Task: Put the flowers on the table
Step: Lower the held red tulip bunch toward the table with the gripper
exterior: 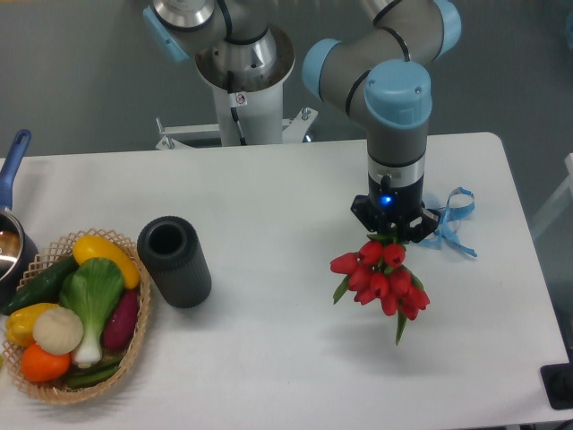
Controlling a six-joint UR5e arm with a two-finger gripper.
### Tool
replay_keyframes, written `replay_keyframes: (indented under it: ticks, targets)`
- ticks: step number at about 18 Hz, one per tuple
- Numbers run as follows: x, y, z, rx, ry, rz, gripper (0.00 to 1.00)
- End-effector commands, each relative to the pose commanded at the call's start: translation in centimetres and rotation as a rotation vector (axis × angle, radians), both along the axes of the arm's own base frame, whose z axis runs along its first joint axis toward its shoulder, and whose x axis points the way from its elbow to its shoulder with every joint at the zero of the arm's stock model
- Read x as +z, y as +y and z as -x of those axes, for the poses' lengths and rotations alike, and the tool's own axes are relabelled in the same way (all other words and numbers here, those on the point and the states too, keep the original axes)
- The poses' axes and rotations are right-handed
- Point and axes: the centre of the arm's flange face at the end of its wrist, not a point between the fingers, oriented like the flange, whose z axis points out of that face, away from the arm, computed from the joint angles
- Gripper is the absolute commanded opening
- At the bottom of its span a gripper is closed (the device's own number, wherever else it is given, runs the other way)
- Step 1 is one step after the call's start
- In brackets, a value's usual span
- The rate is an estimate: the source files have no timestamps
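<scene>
The flowers (pixel 380 278), a bunch of red tulips with green leaves, hang just under my gripper (pixel 391 235) at the right middle of the white table (pixel 269 188). The tulip heads point toward the camera and the table's front. The stems run up under the gripper and are hidden. A faint shadow lies on the table below the bunch, so it seems to be held a little above the surface. The fingertips are hidden by the wrist and the blooms, but the bunch stays at the gripper, which appears shut on it.
A light-blue ribbon (pixel 455 220) lies on the table right of the gripper. A dark grey cylindrical vase (pixel 175 261) stands left of centre. A wicker basket (pixel 134 345) of vegetables and a pot (pixel 11 246) are at the left edge.
</scene>
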Motion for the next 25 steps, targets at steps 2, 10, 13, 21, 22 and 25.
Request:
replay_keyframes:
  ticks: [2, 10, 13, 21, 22, 25]
  targets:
    - [-0.5, 0.2, 0.0, -0.002, 0.003, 0.017, 0.13]
    - [-3.2, 1.3, 0.2, -0.014, -0.018, 0.066, 0.15]
    - [-4.9, 2.4, 0.5, -0.028, -0.036, 0.077, 0.16]
    - [-6.1, 4.6, 1.8, -0.01, -0.048, 0.06, 0.42]
    - [-6.0, 4.5, 1.8, -0.009, -0.046, 0.059, 0.45]
    - [-6.3, 4.4, 1.7, -0.008, -0.05, 0.065, 0.97]
